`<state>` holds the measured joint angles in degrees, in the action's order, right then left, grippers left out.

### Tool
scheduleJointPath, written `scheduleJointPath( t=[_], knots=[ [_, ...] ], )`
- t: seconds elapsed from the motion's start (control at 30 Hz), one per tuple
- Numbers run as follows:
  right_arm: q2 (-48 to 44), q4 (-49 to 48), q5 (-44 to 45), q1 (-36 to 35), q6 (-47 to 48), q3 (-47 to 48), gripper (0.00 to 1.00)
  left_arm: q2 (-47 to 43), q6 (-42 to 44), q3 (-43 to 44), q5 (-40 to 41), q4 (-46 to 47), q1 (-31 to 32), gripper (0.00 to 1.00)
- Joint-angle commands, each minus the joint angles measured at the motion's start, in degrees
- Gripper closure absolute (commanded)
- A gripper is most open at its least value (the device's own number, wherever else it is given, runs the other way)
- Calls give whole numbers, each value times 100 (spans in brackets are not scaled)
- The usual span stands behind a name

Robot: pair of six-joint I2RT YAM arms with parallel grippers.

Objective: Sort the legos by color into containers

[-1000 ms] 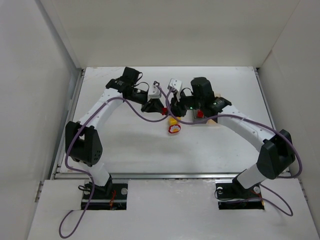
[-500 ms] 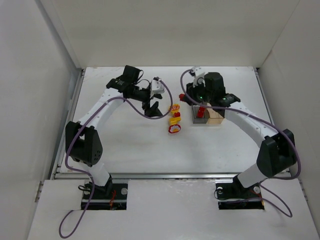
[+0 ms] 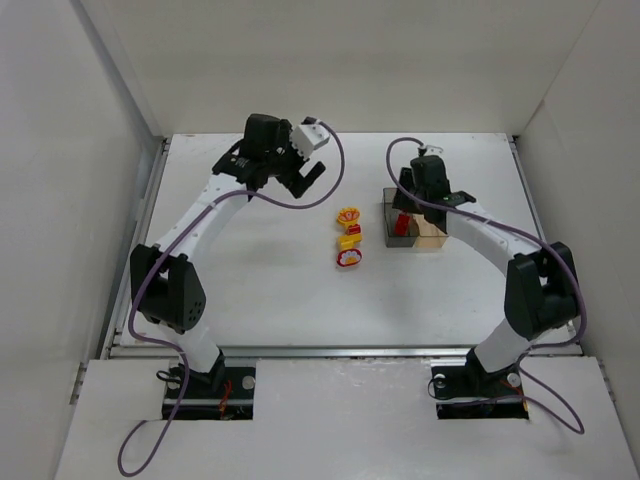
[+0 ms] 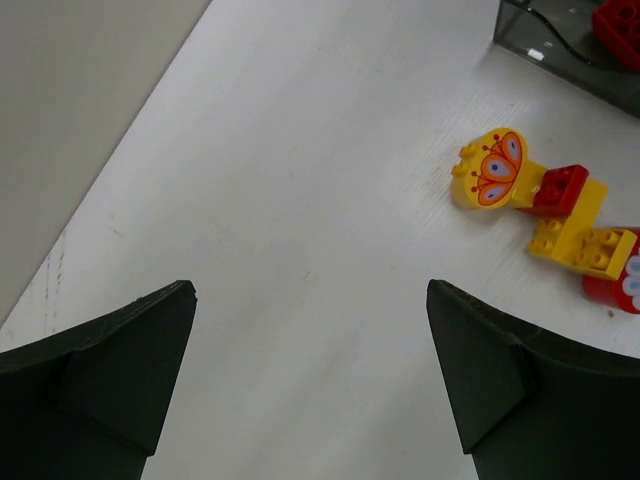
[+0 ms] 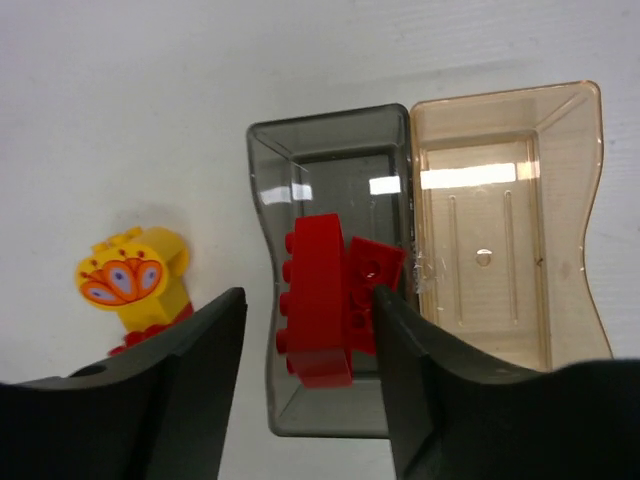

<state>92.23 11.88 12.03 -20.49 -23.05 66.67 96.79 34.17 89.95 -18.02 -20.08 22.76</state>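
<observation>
One red lego lies in the smoky grey container (image 5: pixel 300 150), joined to the amber container (image 5: pixel 525 220). My right gripper (image 5: pixel 310 295) hovers just above it, open, with another red lego still in the air between its fingers; its right finger (image 5: pixel 440 390) overlaps the smaller red brick (image 5: pixel 375 285). From above, the right gripper (image 3: pixel 415 200) is over the grey box (image 3: pixel 398 228). On the table to the left lie a yellow butterfly brick (image 4: pixel 490 170), a small red brick (image 4: pixel 555 190), a yellow brick (image 4: pixel 585 240) and a round red brick (image 4: pixel 615 285). My left gripper (image 4: pixel 310 290) is open wide, back and left of them (image 3: pixel 310 180).
White walls (image 3: pixel 100 150) enclose the table on the left, back and right. A purple cable (image 3: pixel 335 165) loops off the left wrist. The loose bricks (image 3: pixel 349 238) sit in a short column just left of the containers.
Both grippers left the pile. The left opened and drew back up-left. The right carried a red brick over the grey box and opened; the brick is still in the air between the fingers.
</observation>
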Motion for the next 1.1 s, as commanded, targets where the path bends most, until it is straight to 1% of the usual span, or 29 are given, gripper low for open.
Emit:
scheduleJointPath(
  t=[0.0,0.03,0.07,0.1,0.13,0.17,0.2,0.23,0.27,0.33,0.37,0.47,0.5,0.53,0.57,0.6,0.63,0.67,0.7,0.77,0.8,0.83,0.87,0.93,1.07],
  knots=[
    [233,164,62,28,-95,345,37,-222,-605,251,-154,224,18,0],
    [234,253,10,28,-95,416,31,-153,-440,251,-419,67,18,0],
    [234,306,10,28,-95,477,27,-152,-186,338,-700,-387,18,0],
    [182,306,10,28,-95,478,25,-91,609,391,-990,-679,18,0],
    [121,306,10,28,-42,478,23,-90,965,391,-1263,-925,78,0],
    [33,237,-60,28,10,478,20,-90,1116,339,-1126,-1024,288,0],
    [-46,236,-61,28,11,426,15,-90,1231,269,-907,-1025,429,0],
    [-212,184,-61,28,176,425,15,-90,1502,199,-461,-1025,570,0],
    [-275,183,-61,28,282,425,15,-90,1574,68,-283,-1025,763,0],
    [-389,131,-61,-148,624,425,15,-143,1575,66,-106,-946,765,0],
    [-477,130,-61,-209,722,478,15,-143,1505,214,-9,-867,765,0],
    [-539,130,-262,-429,1073,478,15,-82,85,925,377,-323,590,0],
    [-539,130,-472,-525,1135,478,15,-82,-346,1241,439,-269,337,0],
    [-487,130,-535,-587,1136,478,13,-82,-1559,1192,614,88,195,0],
    [-338,130,-614,-649,1188,548,12,-169,-1954,1052,755,257,63,0],
    [-224,130,-727,-649,1189,601,12,-170,-1958,894,365,259,-43,2],
    [-92,191,-990,-727,1189,697,12,-170,-1776,649,100,259,-122,9],
    [40,279,-1053,-815,1189,959,12,-170,-1287,568,-68,137,-123,14],
    [320,532,-1054,-868,1128,1109,12,-170,-1282,567,-18,75,-123,16],
    [576,736,-1054,-1087,1074,1478,12,-170,-1282,383,123,74,-123,16],
    [812,798,-1054,-1184,1074,1576,12,-239,-1377,296,202,74,-123,12],
    [954,981,-1054,-1281,1074,1690,8,-344,-1465,199,385,126,-123,8],
    [1112,1122,-888,-1447,1074,1821,8,-406,-1466,-19,500,188,-123,8],
    [1559,1543,-834,-1502,987,2208,6,-494,-1519,-214,763,328,-123,8],
    [2044,1913,-466,-1502,794,2490,6,-626,-1519,-487,766,329,-123,8]
  ],
)
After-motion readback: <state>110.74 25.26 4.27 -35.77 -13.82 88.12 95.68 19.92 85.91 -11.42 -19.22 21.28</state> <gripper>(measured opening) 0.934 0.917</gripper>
